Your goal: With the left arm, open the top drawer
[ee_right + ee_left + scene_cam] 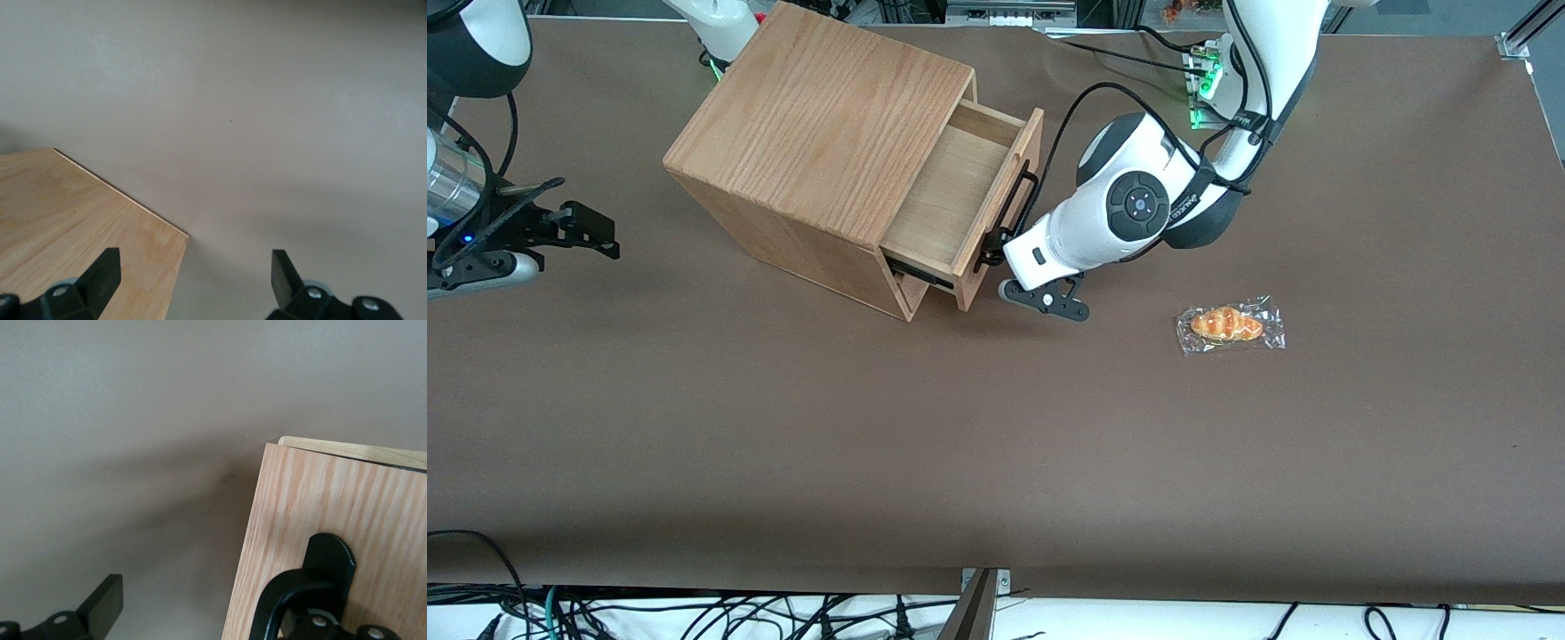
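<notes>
The top drawer (951, 191) of the oak box (818, 124) stands pulled partway out, its pale inside showing. The black bar handle (1016, 206) runs along the drawer front. The left arm (1129, 209) reaches in from the working arm's end of the table. Its gripper (991, 253) is at the handle's end nearer the front camera. In the left wrist view the gripper (210, 608) is open. One finger (100, 607) hangs over bare table. The other finger is mostly hidden under the handle's curved end (313, 583), against the drawer front (320, 500).
A wrapped golden pastry (1230, 325) lies on the brown table (996, 462), toward the working arm's end and nearer the front camera than the gripper. A lower drawer front (911, 289) sits closed under the open one. The box top (80, 213) shows in the right wrist view.
</notes>
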Tool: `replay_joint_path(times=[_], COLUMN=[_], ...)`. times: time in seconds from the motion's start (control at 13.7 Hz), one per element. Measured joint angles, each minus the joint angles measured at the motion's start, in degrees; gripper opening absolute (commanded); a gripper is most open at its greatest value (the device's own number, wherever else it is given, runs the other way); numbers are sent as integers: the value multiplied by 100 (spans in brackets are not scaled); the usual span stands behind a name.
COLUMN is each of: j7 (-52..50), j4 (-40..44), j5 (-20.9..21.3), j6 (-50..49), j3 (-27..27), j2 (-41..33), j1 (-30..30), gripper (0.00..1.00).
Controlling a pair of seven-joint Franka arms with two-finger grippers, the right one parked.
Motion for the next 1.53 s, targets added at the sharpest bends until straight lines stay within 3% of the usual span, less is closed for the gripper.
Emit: replay_joint_path(times=[0.88, 1.53], j7=[95, 81], j4=[153, 1169], j5=[-28, -157], j6=[-254, -1583], j3=[-5, 96], j2=[2, 2], j1=[137, 1000], gripper=[100, 100])
